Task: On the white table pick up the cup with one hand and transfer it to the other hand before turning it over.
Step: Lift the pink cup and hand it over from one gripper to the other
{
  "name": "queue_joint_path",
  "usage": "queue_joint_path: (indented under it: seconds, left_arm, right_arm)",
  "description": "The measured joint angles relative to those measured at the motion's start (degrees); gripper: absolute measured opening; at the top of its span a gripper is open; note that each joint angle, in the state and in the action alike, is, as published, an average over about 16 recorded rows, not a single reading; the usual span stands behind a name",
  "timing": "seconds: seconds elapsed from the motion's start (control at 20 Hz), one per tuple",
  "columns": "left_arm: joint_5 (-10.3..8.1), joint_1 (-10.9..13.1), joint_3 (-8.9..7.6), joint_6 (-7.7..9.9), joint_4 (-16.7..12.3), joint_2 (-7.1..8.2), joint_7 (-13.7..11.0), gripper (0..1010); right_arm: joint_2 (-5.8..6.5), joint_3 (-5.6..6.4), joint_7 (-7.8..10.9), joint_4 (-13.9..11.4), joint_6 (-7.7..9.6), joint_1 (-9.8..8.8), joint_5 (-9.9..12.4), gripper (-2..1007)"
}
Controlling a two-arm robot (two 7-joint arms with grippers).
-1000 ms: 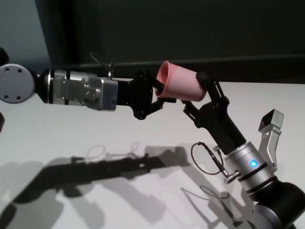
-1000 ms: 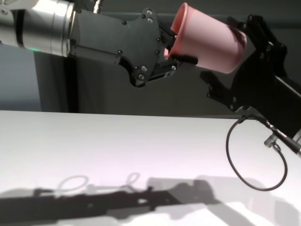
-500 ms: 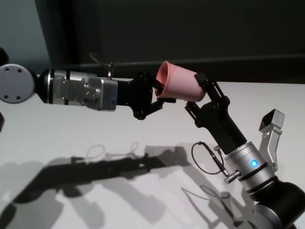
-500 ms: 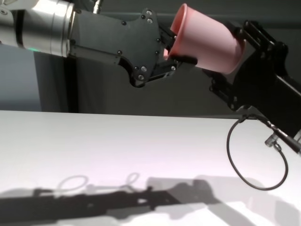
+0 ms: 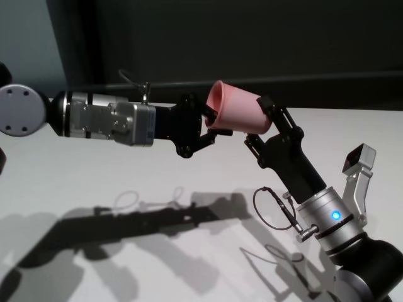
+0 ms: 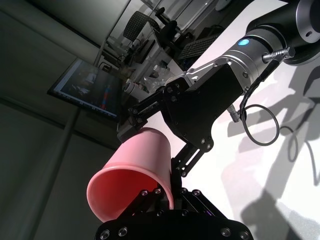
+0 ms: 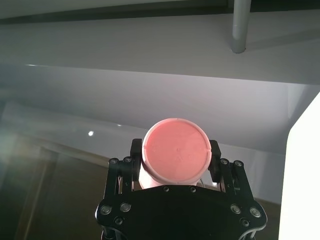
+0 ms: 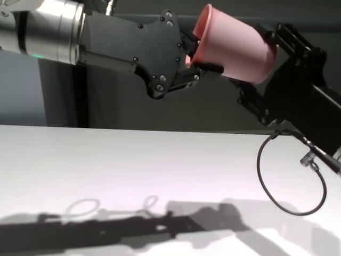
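Above white table [image 8: 106,160], empty pink cup [image 8: 234,48], rim pinched by left pincer [image 8: 198,56], base clamped by right pincer [image 8: 266,64].

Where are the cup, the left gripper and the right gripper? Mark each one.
cup [image 5: 238,113], head view, on its pink side wall.
left gripper [image 8: 200,56], chest view, between its fingertips at the cup's rim.
right gripper [image 7: 172,161], right wrist view, midway between its fingertips, across the cup's base.

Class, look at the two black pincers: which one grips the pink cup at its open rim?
The left pincer, on the silver and white arm, pinches the rim of the pink plastic cup. The right pincer, with the thin cable loop, clamps the closed base end instead.
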Motion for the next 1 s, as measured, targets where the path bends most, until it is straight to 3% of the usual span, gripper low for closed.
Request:
queue_joint_path:
  seconds: [0.45, 1.0]
  left_arm:
    - [-0.02, 0.00, 0.00, -0.01, -0.02, -0.04, 0.01, 210]
    - [-0.03, 0.00, 0.00, -0.02, -0.03, -0.03, 0.01, 599]
  right_arm:
    - [-0.02, 0.01, -0.09, 0.01, 0.05, 0.00, -0.10, 751]
    - [-0.03, 0.02, -0.10, 0.02, 0.08, -0.01, -0.14, 751]
